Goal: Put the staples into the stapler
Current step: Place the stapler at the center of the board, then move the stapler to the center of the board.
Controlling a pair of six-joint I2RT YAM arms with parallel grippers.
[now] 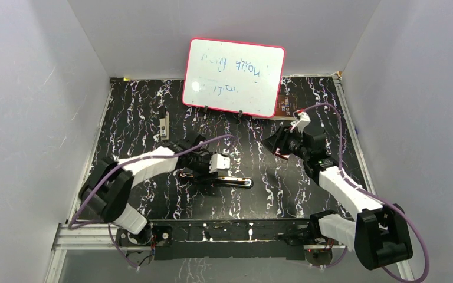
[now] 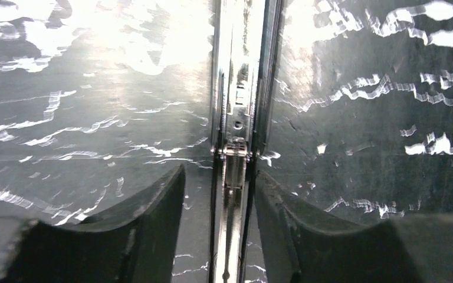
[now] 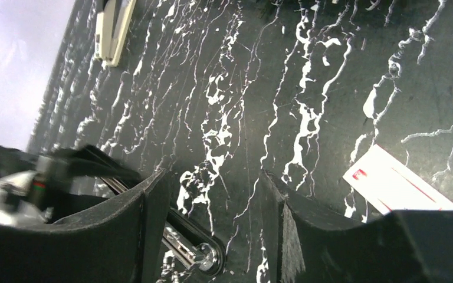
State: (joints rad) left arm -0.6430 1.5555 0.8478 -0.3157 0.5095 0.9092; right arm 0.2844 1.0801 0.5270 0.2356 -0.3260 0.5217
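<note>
Looking down from above, you have the stapler (image 1: 231,181) lying near the middle of the tabletop (image 1: 131,118), lengthwise left to right. Your left tool (image 2: 219,177) sits right over it. In its wrist view the stapler's shiny rail runs straight up between the two fingers (image 2: 150,230). The jaws are partly open and astride the rail, with a clear gap on one side and very little on the other, so they grip nothing. You cannot tell from that view whether anything sits in the rail.

Your right tool (image 3: 215,177) hovers to the right of the stapler, well apart from it. Its jaws are open and empty, with only tabletop between them. One end of the stapler shows low in its wrist view. A white box (image 3: 392,186) with a red label lies near that tool.

The staples (image 1: 164,127) lie in that white box, well apart from the stapler. A whiteboard (image 1: 234,76) stands at the back.
</note>
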